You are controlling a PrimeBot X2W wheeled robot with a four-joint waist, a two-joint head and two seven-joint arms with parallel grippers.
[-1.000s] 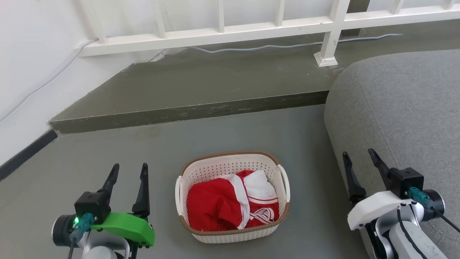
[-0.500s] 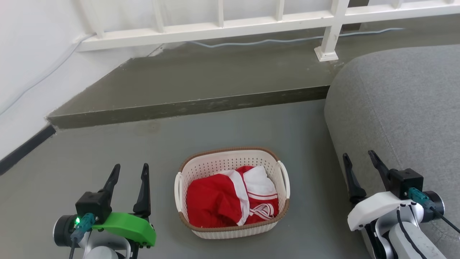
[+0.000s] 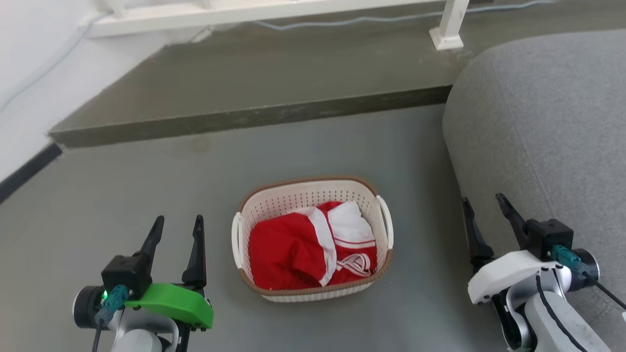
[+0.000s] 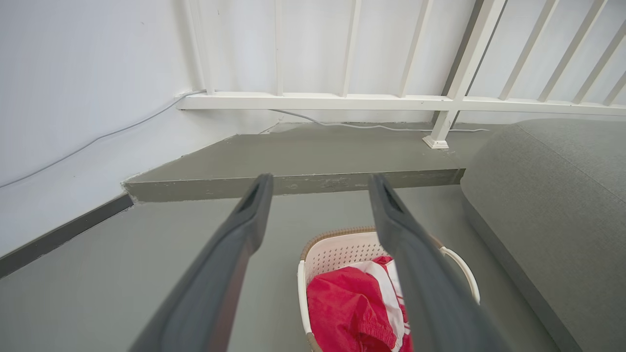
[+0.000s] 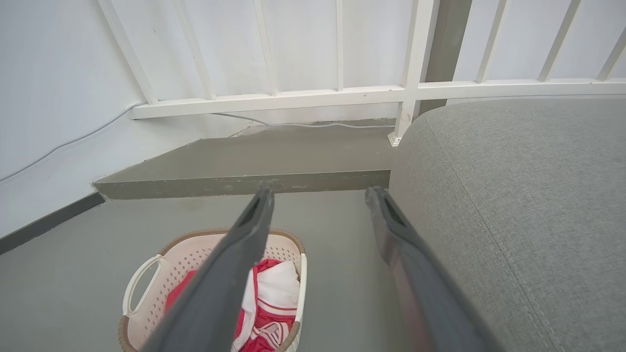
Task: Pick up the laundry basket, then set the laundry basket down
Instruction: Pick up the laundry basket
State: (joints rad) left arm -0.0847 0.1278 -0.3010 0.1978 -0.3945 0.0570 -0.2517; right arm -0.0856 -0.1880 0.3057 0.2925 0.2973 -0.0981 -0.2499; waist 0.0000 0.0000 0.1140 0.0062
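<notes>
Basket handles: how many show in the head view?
2. The left handle is on the left wall of the laundry basket, the right handle on its right wall. None seems hidden.

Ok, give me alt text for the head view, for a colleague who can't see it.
A cream laundry basket holding red and white clothing sits untouched on the grey floor, between the open left gripper and the open right gripper. A grey sofa stands at the right; a raised step and a white railing lie beyond.
</notes>
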